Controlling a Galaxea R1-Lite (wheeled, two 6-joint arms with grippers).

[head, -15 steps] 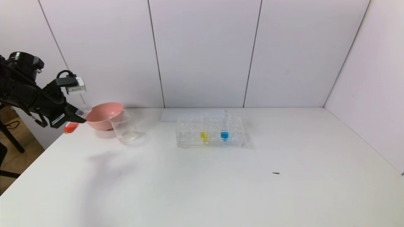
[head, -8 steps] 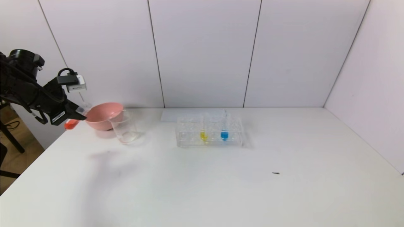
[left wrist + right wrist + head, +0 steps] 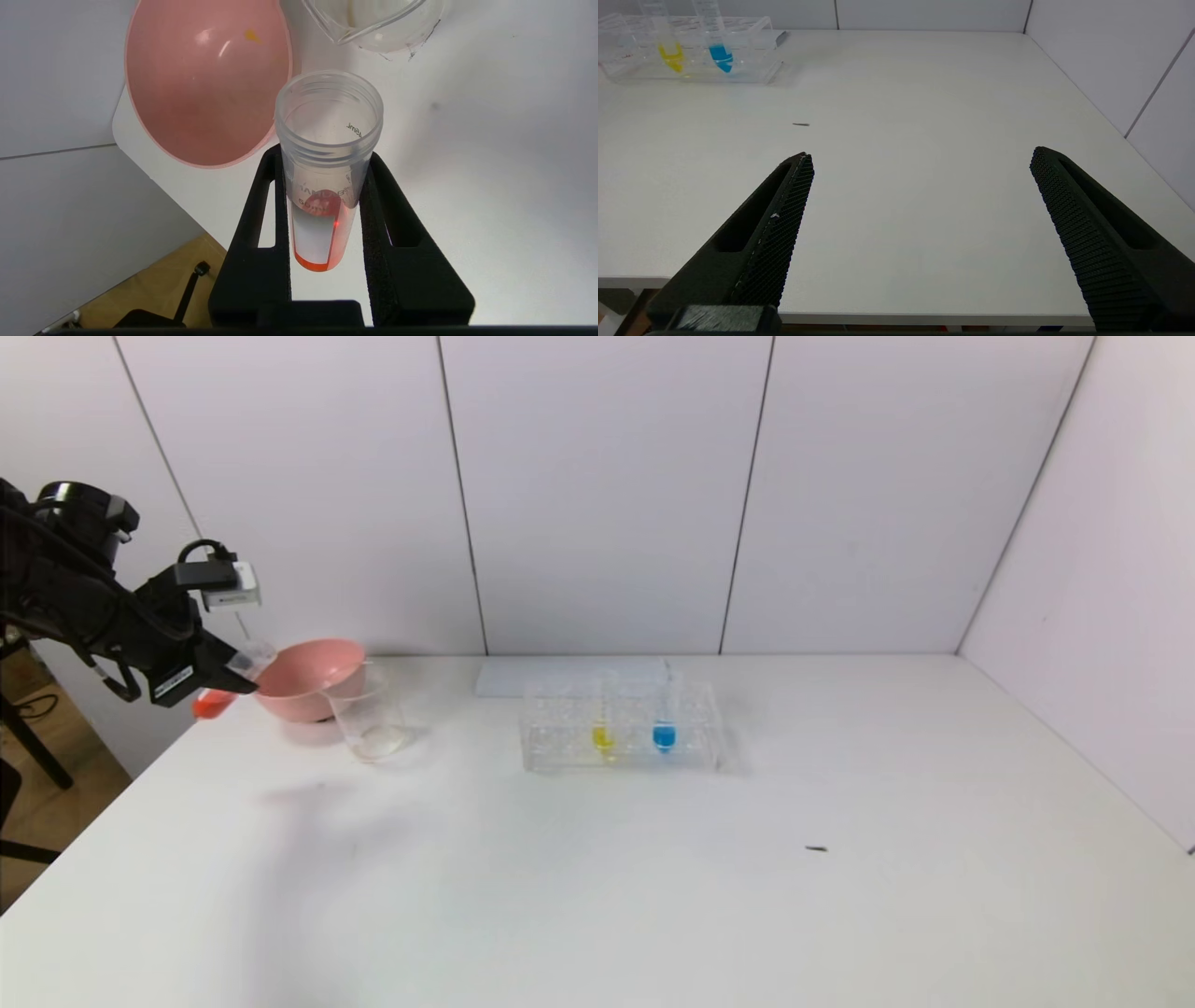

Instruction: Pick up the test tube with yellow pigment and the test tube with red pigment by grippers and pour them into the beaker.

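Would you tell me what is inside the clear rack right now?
The rack holds two tubes: the yellow tube and a blue tube. The red tube is out, in the left gripper.

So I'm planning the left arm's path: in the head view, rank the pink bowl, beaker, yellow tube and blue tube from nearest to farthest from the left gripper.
From the left gripper:
1. Pink bowl, right beside it.
2. Beaker, just past the bowl.
3. Yellow tube, in the rack's left part.
4. Blue tube, next slot along, farthest.
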